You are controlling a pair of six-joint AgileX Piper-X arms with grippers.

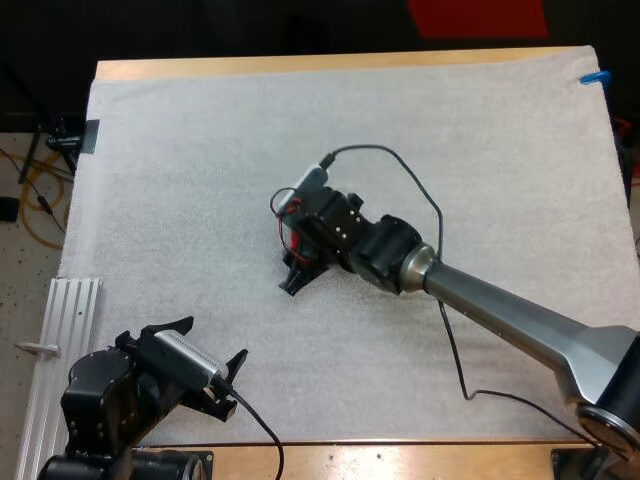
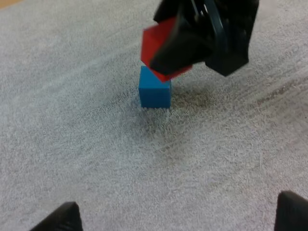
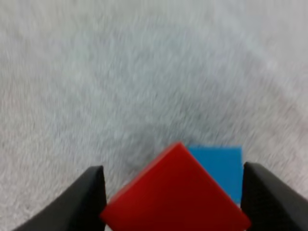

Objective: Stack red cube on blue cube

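- Placement step, as a judgement: right gripper (image 3: 175,204) clenched on red cube (image 3: 175,192), one black finger pressed against each side.
- Holds the red cube tilted, one corner up, not level.
- Hangs that cube above blue cube (image 2: 155,89); cannot tell how close the lowest edge is to the blue top, or whether touching.
- Sits off-centre too, judging by the right wrist view, with part of the blue top exposed beside the red one.
- Blue cube flat on white mat (image 1: 200,150), near the middle, beneath the right gripper.
- Left gripper (image 1: 205,345) high at the near left of the mat, well apart from both cubes, fingers spread wide and grasping nothing.
- Next move, probably: calls for levelling the red cube, centring it over the blue one, lowering gently until seated, then letting go.
- Risk: landing on an edge, sliding off, or nudging the blue cube aside.
- Brands, labels, writing: nothing legible on cubes, grippers or mat.
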